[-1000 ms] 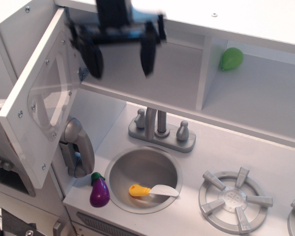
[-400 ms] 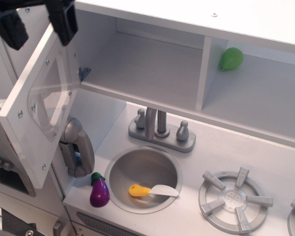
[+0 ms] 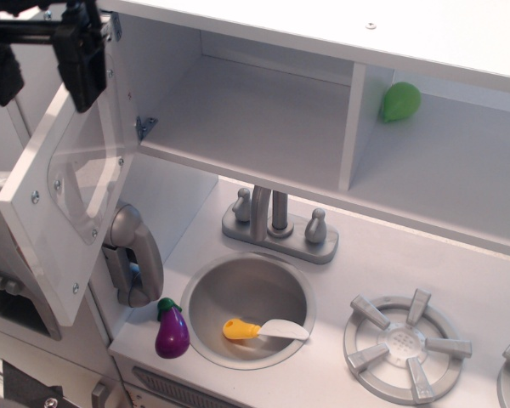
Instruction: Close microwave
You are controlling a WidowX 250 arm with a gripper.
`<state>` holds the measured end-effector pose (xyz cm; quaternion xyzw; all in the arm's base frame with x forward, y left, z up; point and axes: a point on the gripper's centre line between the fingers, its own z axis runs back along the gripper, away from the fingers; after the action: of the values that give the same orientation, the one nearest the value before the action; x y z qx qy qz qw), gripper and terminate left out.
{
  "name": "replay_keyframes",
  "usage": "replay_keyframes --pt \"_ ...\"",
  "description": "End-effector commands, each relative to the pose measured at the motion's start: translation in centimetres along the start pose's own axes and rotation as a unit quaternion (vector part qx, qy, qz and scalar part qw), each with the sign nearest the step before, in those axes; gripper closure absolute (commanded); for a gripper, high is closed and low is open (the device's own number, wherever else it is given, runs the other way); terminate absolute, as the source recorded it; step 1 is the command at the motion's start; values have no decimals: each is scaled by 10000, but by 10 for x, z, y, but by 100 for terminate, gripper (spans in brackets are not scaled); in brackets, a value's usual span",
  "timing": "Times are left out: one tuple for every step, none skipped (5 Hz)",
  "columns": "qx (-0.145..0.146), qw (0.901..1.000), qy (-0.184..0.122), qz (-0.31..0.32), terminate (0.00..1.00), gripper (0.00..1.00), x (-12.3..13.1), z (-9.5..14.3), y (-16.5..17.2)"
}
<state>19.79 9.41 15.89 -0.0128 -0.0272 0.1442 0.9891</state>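
Observation:
The microwave [image 3: 255,119] is a white upper compartment with nothing visible inside. Its white door [image 3: 68,183] with a clear square window stands wide open, swung out to the left on its hinge. My black gripper [image 3: 41,64] is at the top left, over the upper part of the door. Its two fingers [image 3: 81,61] hang down well apart with nothing between them. The right finger overlaps the door's top edge. The left finger is behind or beside the door's outer side; whether it touches I cannot tell.
A green pear [image 3: 400,100] sits in the doorless shelf to the right. Below are a grey faucet [image 3: 276,221], a sink [image 3: 206,297] holding a yellow-handled knife [image 3: 259,330], a purple eggplant [image 3: 171,330], a grey phone [image 3: 134,255] and a stove burner [image 3: 406,342].
My gripper moved from in front of the microwave opening far to the left, to the top of the open door, then dropped slightly. The door has not moved.

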Motion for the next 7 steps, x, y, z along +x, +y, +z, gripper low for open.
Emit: replay_keyframes --pt "640 9977 -208 50 0 0 9 -13 10" --pt "423 9987 -288 47 0 0 11 -22 5" --pt "140 9996 -233 95 0 0 14 -28 -6" --pt "-341 9992 -132 163 0 0 17 -32 -24" --pt "-541 9980 -121 305 0 0 25 -24 -45" --pt "-714 9956 -230 566 0 0 27 -12 -70" --pt "-1013 9927 -143 638 0 0 28 12 -89"
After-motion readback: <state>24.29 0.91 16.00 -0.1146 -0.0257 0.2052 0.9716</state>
